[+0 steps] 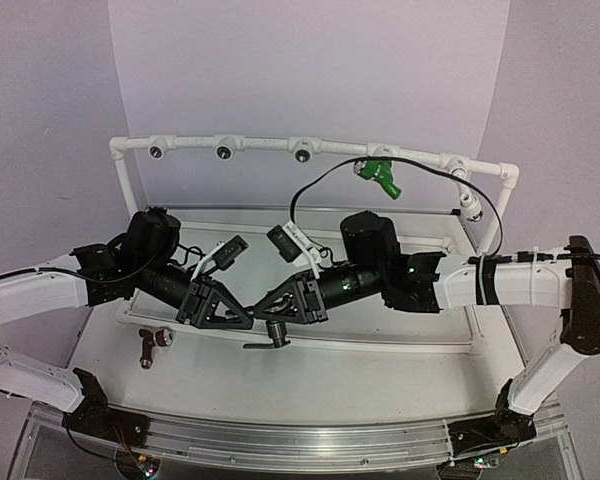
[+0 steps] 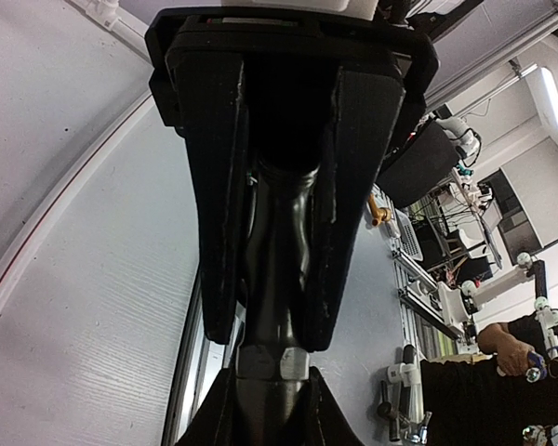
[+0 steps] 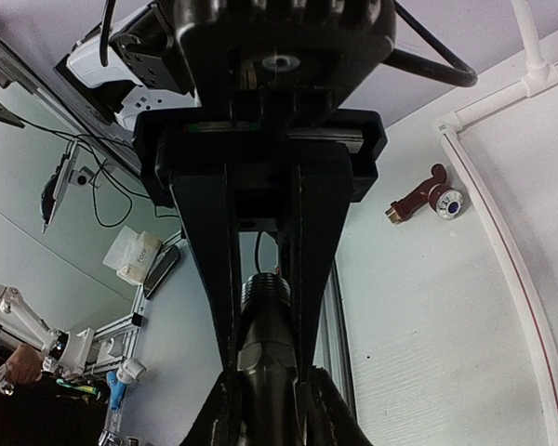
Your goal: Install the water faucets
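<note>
The black faucet [image 1: 271,333] hangs above the table between my two grippers, its lever pointing left. My left gripper [image 1: 238,316] is shut on its body, which shows in the left wrist view [image 2: 279,232] with the hex nut just past my fingertips. My right gripper [image 1: 267,310] is shut on the other end, where the threaded end [image 3: 274,290] sits between its fingers. The green faucet [image 1: 381,175] sits in the white pipe frame [image 1: 260,145] at the back right. The reddish-brown faucet [image 1: 152,345] lies on the table at the left and also shows in the right wrist view [image 3: 426,197].
The pipe frame has open round sockets along its top bar [image 1: 223,151] and a white fitting hanging from the bar's right end [image 1: 468,204]. A silver metal rail [image 1: 380,345] borders the table's front. A black cable [image 1: 320,180] loops over the right arm.
</note>
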`<action>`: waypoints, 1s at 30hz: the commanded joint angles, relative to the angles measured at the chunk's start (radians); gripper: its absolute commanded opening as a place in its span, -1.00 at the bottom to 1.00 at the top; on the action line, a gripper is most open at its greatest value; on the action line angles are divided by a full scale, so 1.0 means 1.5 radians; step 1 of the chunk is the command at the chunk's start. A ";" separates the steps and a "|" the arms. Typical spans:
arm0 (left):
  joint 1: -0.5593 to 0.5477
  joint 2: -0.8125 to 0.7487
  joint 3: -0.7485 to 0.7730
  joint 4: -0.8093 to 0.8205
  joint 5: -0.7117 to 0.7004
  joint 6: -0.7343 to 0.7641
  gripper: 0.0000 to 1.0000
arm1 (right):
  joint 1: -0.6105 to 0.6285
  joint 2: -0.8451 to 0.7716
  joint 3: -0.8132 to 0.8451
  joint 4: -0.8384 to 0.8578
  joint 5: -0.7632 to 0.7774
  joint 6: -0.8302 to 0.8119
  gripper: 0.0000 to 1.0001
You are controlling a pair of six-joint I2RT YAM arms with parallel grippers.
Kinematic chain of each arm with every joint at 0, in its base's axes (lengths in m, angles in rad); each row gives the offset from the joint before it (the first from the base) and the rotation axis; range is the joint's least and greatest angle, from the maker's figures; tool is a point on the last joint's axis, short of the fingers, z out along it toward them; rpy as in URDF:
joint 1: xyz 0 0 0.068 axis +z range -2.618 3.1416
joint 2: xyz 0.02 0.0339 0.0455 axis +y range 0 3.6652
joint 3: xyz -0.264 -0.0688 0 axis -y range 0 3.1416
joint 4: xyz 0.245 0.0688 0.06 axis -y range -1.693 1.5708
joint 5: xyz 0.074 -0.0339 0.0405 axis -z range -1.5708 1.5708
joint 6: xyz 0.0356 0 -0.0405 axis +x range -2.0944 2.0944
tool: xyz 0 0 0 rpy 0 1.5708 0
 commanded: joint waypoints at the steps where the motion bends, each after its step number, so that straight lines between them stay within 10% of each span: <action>1: 0.003 -0.008 0.040 0.026 -0.027 0.007 -1.00 | 0.008 -0.020 -0.015 0.016 0.090 0.059 -1.00; 5: 0.008 -0.013 0.041 0.024 -0.090 -0.005 -0.81 | 0.002 -0.056 -0.065 0.059 0.166 0.117 -1.00; 8: 0.036 -0.030 0.032 0.023 -0.151 -0.032 0.00 | -0.005 -0.073 -0.106 0.129 0.167 0.122 -1.00; 11: 0.088 -0.067 0.010 0.025 -0.229 -0.071 0.37 | 0.003 -0.092 -0.090 0.015 0.281 0.045 -1.00; 20: 0.183 -0.080 0.005 -0.030 -0.552 -0.188 0.62 | 0.021 -0.115 -0.103 -0.129 0.448 -0.053 -1.00; 30: 0.362 0.066 0.028 -0.040 -0.663 -0.219 0.71 | 0.021 -0.082 -0.133 -0.270 0.550 0.025 -1.00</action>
